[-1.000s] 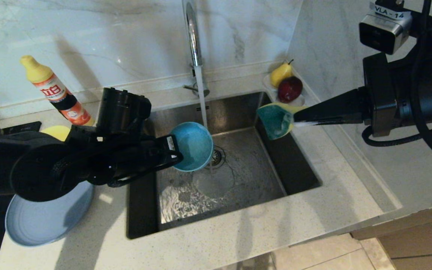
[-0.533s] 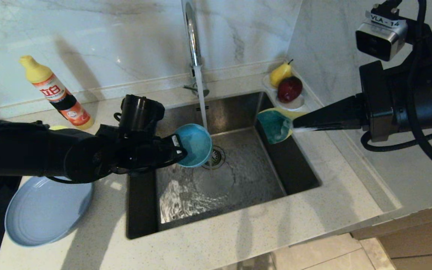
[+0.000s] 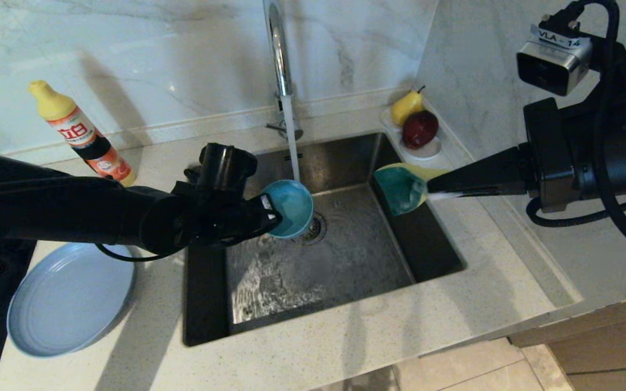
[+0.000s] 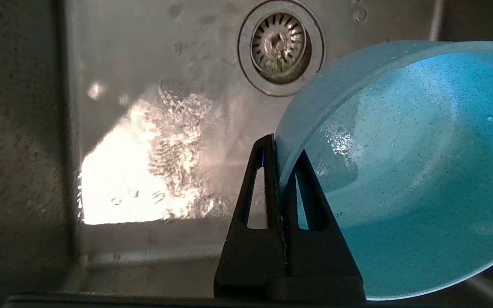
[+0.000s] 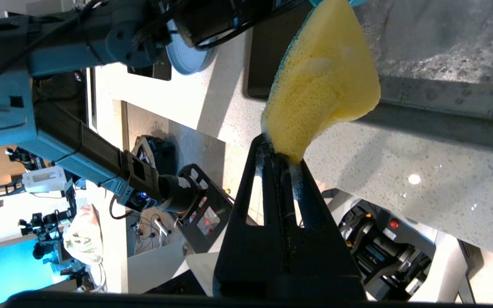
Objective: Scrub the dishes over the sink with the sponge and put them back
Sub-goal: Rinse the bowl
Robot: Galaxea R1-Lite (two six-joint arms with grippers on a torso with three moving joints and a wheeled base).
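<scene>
**Teal bowl under the tap, sponge waiting at the sink's right edge**

The left gripper (image 3: 269, 216) is clamped on the rim of the teal-blue bowl (image 3: 291, 208), one finger inside and one outside the wall, as the left wrist view shows. The bowl hangs over the sink (image 3: 204, 304), above the drain (image 3: 315, 227), held so its mouth faces mostly up. The tap (image 3: 279, 49) is running, and its stream falls just at the bowl's far rim.

The right gripper (image 3: 430, 190) is closed tight on one end of the sponge (image 3: 402, 187), holding it over the sink's right edge. The sponge's long axis runs on from the fingers toward the bowl, its green face turned to the sink and its yellow face away. Sponge and bowl are apart.

Judging by this, the scrubbing of this bowl seems already done: it is being rinsed now. The grey-blue plate (image 3: 68, 298) lies on the counter's front-left part. The yellow bowl cannot be seen, so its progress is unknown.
</scene>
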